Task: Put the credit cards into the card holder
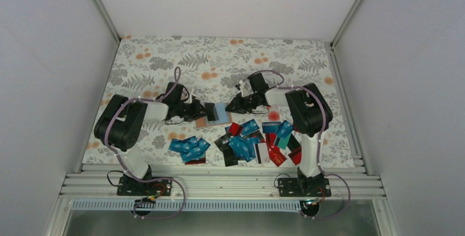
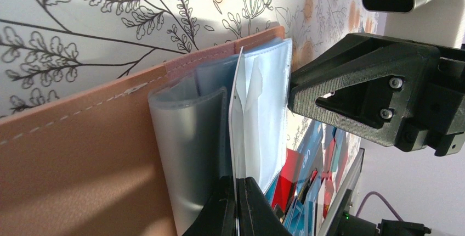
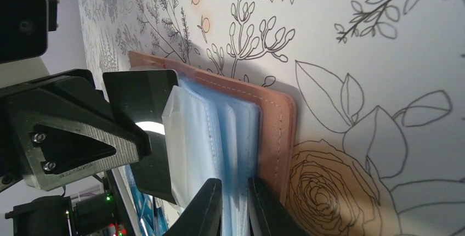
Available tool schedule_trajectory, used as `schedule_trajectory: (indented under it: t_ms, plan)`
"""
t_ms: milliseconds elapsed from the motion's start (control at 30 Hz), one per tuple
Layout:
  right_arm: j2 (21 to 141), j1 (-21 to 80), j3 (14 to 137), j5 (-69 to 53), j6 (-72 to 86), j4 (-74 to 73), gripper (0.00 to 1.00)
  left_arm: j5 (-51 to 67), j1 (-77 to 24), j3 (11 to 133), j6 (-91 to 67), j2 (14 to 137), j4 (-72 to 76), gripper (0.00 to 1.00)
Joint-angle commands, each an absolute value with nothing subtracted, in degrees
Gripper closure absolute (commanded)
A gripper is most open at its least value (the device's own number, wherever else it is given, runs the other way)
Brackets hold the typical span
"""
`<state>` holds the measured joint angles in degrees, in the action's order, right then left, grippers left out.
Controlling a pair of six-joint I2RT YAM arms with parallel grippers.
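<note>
The tan-pink card holder (image 1: pixel 203 121) lies open on the floral cloth, its pale blue plastic sleeves (image 1: pixel 221 113) fanned upward. My left gripper (image 2: pixel 237 181) is shut on a thin card (image 2: pixel 239 110), seen edge-on, that stands between the sleeves (image 2: pixel 268 104). In the right wrist view this card (image 3: pixel 151 148) looks black and glossy beside the left gripper (image 3: pixel 66 137). My right gripper (image 3: pixel 234 184) is shut on several sleeves (image 3: pixel 236 137) next to the tan cover (image 3: pixel 274 131). The two grippers face each other over the holder (image 2: pixel 82 153). More credit cards (image 1: pixel 252 140) lie loose nearer the arms.
A small cluster of blue cards (image 1: pixel 189 148) lies left of the main pile. Red and black cards (image 1: pixel 277 153) sit at the pile's right. The right gripper body (image 2: pixel 373 93) hangs close beside the sleeves. White walls enclose the table, with a metal rail (image 1: pixel 219 173) along its near edge.
</note>
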<state>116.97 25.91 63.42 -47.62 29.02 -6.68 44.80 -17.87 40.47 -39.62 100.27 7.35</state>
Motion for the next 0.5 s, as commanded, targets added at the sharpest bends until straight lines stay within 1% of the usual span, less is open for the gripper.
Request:
schedule_trajectory:
  t_ms: [0, 467]
  plan:
    - [116.07, 26.28, 61.9, -45.97, 28.91, -7.83, 0.85, 46.25, -18.21, 42.7, -37.4, 102.88, 3.2, 0.98]
    - [116.0, 26.37, 61.56, -45.92, 29.22, -7.57, 0.86, 46.36, -19.91, 44.58, -36.52, 103.99, 1.39, 0.97]
